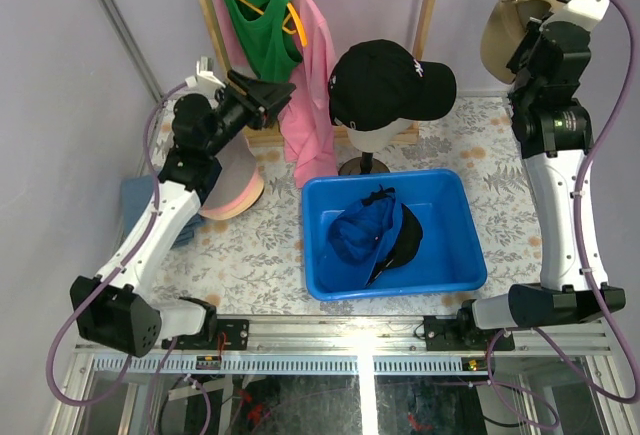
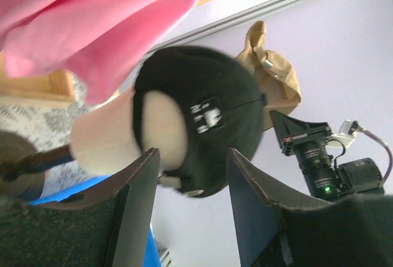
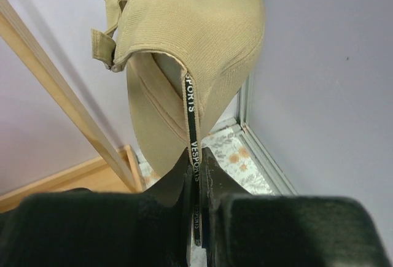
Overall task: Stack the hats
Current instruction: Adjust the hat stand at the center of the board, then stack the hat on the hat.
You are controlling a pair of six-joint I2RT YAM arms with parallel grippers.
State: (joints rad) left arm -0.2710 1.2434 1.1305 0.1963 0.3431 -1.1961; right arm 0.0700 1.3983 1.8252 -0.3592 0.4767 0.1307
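Right gripper (image 3: 195, 178) is pinched shut on the edge of the khaki cap (image 3: 196, 52), with the cap's printed inner band running down between the jaws. It holds the cap high above the worktop's far right corner, so the crown hangs free of everything below. Left gripper (image 2: 193, 199) stands partly open with nothing between its fingers. It is aimed past the black cap (image 2: 202, 119) on the mannequin head (image 2: 159, 126) near the middle of the far edge, a line-up that suggests the khaki cap is to be taken next. The pink shirt (image 2: 92, 21) hangs just beside that approach and could snag. At the near middle, the blue bin (image 1: 312, 245) holds a blue cap (image 1: 360, 230) and a black hat (image 1: 405, 245), seemingly the stack in progress. The pink and beige hats (image 1: 238, 193) lie by the left edge.
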